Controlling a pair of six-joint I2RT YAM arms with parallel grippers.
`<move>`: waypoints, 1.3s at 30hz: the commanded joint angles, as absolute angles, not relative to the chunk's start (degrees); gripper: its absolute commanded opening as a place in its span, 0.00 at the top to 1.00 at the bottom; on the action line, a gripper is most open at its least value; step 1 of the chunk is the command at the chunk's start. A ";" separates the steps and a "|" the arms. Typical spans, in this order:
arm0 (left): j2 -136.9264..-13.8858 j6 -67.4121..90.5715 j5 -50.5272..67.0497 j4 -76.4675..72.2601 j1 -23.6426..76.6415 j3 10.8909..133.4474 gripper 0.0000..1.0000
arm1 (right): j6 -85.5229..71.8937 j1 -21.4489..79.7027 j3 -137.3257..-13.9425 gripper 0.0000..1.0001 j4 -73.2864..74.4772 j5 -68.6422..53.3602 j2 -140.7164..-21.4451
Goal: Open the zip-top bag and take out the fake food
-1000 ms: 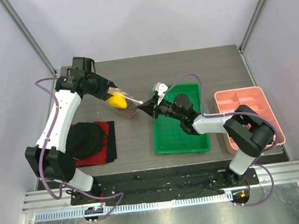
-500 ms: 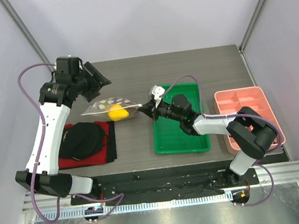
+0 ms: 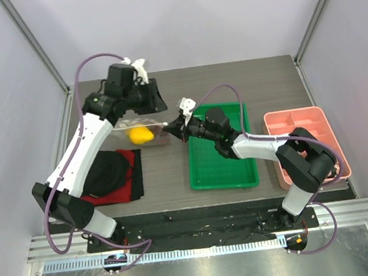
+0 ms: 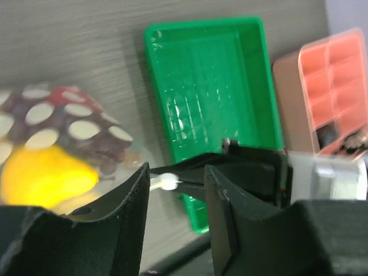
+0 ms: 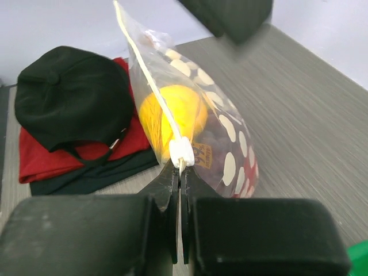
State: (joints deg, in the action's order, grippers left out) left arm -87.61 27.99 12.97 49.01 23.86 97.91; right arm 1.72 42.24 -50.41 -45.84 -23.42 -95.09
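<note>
Closest to us in the top view, a soft black cap [image 3: 103,173] slumps on a folded red cloth [image 3: 131,162], both matte fabric. At their 3 o'clock there's a glossy green tray [image 3: 225,185], hard plastic with a gridded floor. At its 3 o'clock sits a salmon-pink tray [image 3: 276,158] split into compartments. Everything's on a grey wood-grain counter [image 3: 230,74].

The right end effector [image 5: 181,172] is pinched tight on the white slider [image 5: 181,152] of the zip-top bag [image 5: 221,115], so the bag sits right at its tip, at its 9 o'clock from above. The left end effector [image 4: 175,187] hovers at the bag's 12 o'clock. Its jaws are partway apart with that slider below and beyond their tips. They're clamping nothing.

The bag's clear crinkly film with white polka dots, standing upright. Inside we see a round yellow piece [image 5: 172,118] and something dark red [image 5: 214,141] beside it.
</note>
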 commanded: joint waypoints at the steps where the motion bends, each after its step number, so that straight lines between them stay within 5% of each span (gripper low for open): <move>1: -82.28 7.05 7.48 38.97 28.12 93.71 0.60 | 3.69 41.49 -56.42 0.99 -41.76 -30.13 -96.41; 9: -73.21 -10.63 12.12 30.41 28.04 78.32 0.68 | 2.99 39.11 -60.81 0.99 -36.57 -35.94 -98.17; 19: -79.36 -18.36 16.96 37.53 28.04 81.47 0.62 | 3.17 37.53 -63.54 0.99 -33.40 -40.16 -98.61; 39: -85.95 -22.59 20.91 41.57 28.04 86.13 0.85 | 4.30 36.74 -66.88 0.99 -29.88 -42.81 -99.93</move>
